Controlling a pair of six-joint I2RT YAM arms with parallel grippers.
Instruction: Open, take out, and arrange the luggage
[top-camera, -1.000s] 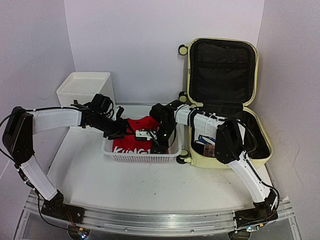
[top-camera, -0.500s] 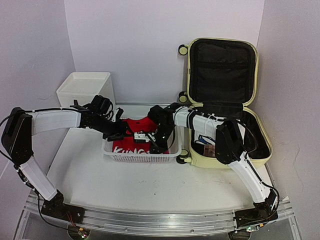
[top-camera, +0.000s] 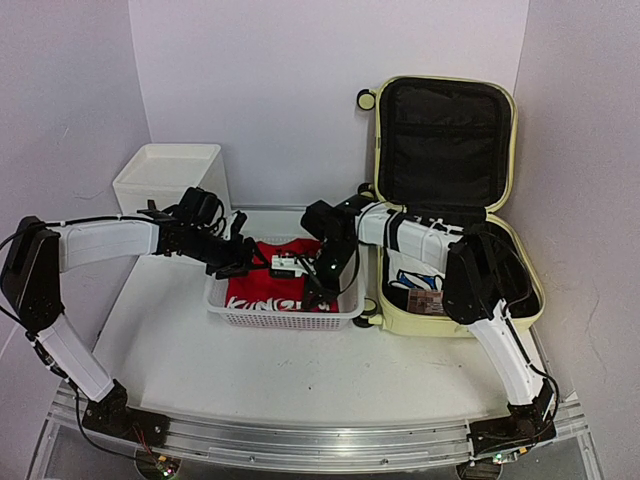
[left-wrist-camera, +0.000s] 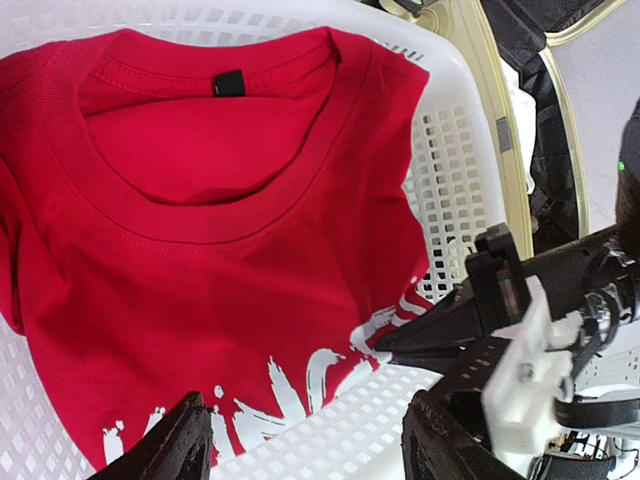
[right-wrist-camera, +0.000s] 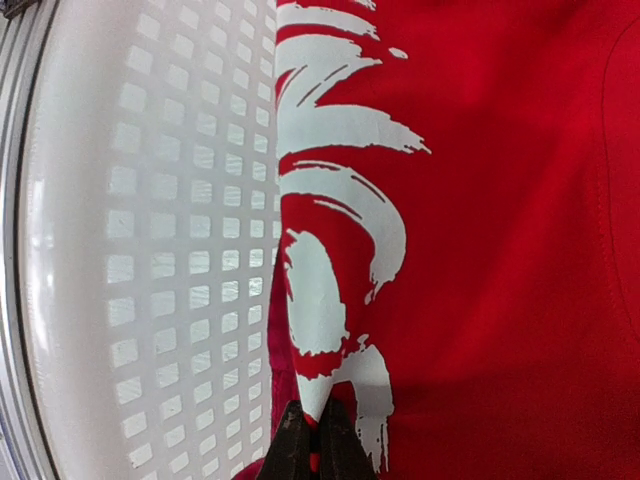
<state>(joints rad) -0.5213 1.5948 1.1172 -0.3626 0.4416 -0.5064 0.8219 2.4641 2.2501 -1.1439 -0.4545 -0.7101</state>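
The luggage (top-camera: 445, 150) lay on the right side of the surface (top-camera: 300, 385), open, with its pale yellow lower shell flat and its lid standing upright against the back wall, black lining facing forward. Black-and-yellow wheels (top-camera: 367, 99) showed at the lid's upper left corner and again low at the shell's near left corner. A few things lay inside the lower shell, among them a small brownish packet (top-camera: 425, 301) and something white, too small to make out. Just beside the luggage on its left sat a white perforated basket (top-camera: 285, 316), and a red T-shirt (left-wrist-camera: 200, 220) with white printed lettering lay spread in it, collar toward the back wall. A white box (top-camera: 165, 172) stood at the rear left, well apart from the luggage. The right arm reached from over the shell across into the basket, and the right pincer (right-wrist-camera: 308, 447) was closed tight on a small fold of the red T-shirt at the printed part, near the basket's front wall, with red cloth showing between its tips. The left arm stretched in from the left side, and the left pincer (left-wrist-camera: 305, 432) hung above the shirt's lower printed edge with its jaws wide, holding nothing and touching no cloth as far as the wrist view showed. The two pincers were near each other over the basket but apart.
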